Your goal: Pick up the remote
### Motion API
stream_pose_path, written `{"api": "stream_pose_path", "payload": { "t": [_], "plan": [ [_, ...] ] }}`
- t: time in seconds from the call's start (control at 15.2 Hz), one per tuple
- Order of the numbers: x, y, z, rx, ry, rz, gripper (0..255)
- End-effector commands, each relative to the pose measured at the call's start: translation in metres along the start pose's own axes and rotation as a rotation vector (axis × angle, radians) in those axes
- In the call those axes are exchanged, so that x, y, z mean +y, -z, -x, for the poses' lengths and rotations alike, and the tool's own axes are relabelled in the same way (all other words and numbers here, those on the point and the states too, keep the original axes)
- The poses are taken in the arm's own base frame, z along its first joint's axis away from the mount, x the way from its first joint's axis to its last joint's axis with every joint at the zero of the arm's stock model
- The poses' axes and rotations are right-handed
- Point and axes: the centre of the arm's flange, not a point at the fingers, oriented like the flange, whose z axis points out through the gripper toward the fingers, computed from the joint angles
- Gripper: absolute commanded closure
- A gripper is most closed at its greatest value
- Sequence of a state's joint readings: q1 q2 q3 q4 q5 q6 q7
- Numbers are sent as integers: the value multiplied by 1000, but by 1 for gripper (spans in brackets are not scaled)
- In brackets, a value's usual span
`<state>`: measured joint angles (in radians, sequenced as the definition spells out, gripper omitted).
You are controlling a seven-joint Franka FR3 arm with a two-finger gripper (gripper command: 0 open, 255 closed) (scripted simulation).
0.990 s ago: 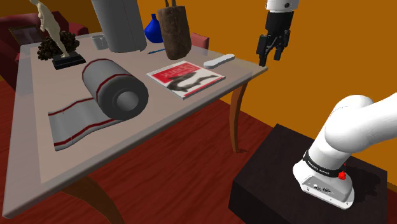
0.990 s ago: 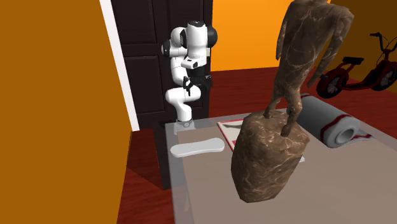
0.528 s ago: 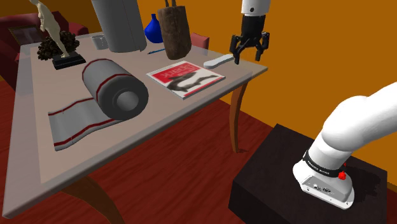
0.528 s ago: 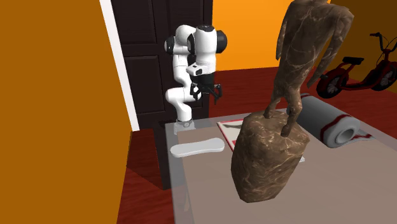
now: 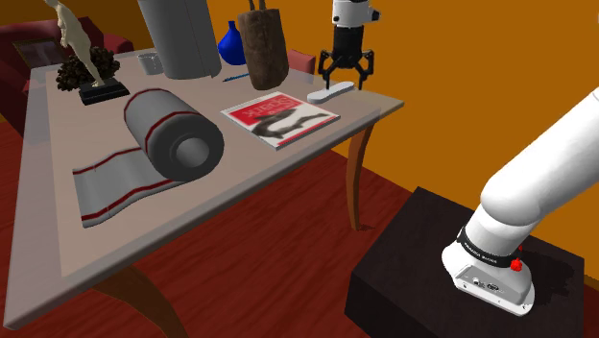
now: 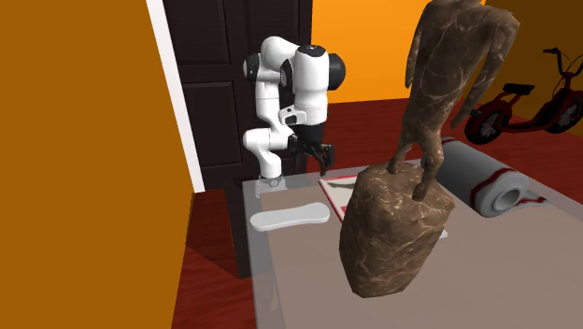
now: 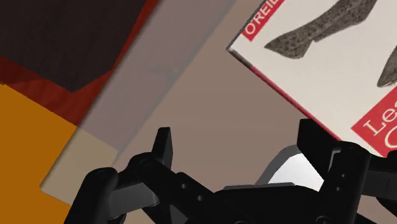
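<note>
**Open gripper poised over the remote, descent still to come**

Nearest in the shoulder view is the dark stand (image 5: 422, 278), from which the white arm (image 5: 538, 187) reaches up and left over the table (image 5: 58, 240). On the table's near half lies a partly unrolled grey mat (image 5: 173, 134). Beyond it is a red-and-white magazine (image 5: 280, 117).

Just past the magazine, near the table's far right corner, lies the remote (image 5: 324, 96), a pale, slim bar flat on the tabletop. The gripper (image 5: 346, 84) hangs just above it, its fingers spread wide with nothing between them. In the wrist view one rounded end of the remote (image 7: 289, 175) shows below the hand, closer to one finger (image 7: 315, 137) than to the other.

The approach looks nearly done and the grasp has not begun. The next move calls for centring over the remote, lowering until the fingers straddle it, then closing.

The remote's long axis runs at a shallow slant in the shoulder view, from lower left to upper right: one end towards the magazine, the other towards the table's edge. Which end is the front I cannot tell. The fingers seem spread roughly along that axis, so a wrist turn may be needed to close across the narrow width.

Farthest stand a brown sculpture (image 5: 262, 48) and a blue vase (image 5: 230, 40).
</note>
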<state>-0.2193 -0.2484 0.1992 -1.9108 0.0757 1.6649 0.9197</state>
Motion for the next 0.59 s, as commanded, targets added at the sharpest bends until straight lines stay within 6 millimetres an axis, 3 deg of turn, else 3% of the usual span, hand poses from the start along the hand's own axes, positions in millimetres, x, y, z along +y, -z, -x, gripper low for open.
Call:
{"api": "stream_pose_path", "payload": {
  "t": [0.0,0.53],
  "plan": [
    [-11,-3,-24,4,-115,-3,0],
    [-32,-13,-123,21,-548,-11,0]
  ]
}}
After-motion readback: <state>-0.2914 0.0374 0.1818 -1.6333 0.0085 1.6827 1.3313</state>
